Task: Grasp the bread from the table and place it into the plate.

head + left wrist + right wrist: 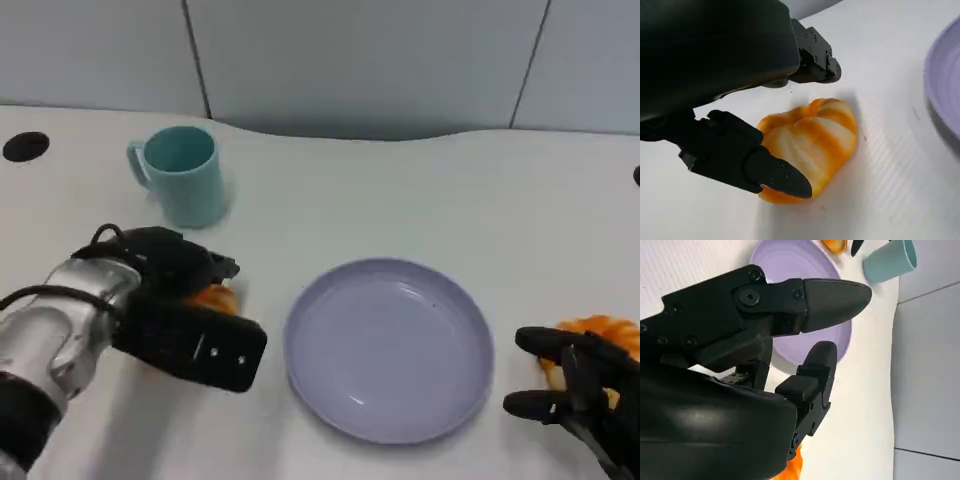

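table (420, 190) spread white under everything. on it the lavender plate (390, 345) sat empty at the middle, with a teal mug (183, 173) standing well behind it to the left. the left hand (185, 300) was down over the orange-and-white bread (810, 142) just left of the plate, fingers (775, 175) spread around it and one fingertip touching it, the bread resting on the table. the right hand (575, 385) lay right of the plate, fingers apart, holding nothing, beside another orange piece (600, 335).
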